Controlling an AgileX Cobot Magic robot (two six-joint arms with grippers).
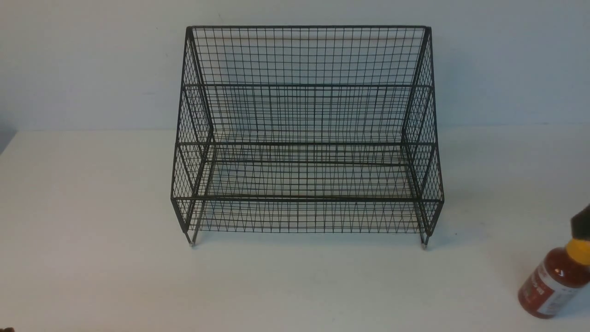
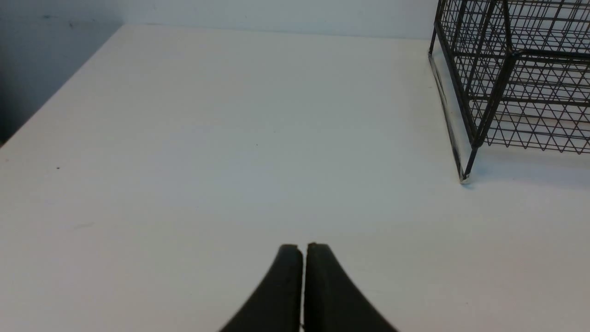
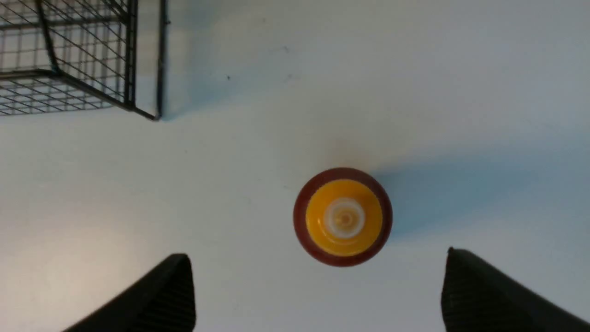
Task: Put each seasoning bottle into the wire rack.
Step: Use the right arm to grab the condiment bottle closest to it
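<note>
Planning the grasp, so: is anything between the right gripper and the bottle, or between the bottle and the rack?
Nothing visible. The open right gripper faces the seasoning bottle directly, and only bare table lies between the bottle and the wire rack.

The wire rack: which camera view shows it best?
The front view: it shows the whole wire rack, both tiers and feet. Each wrist view catches only one lower corner of it.
</note>
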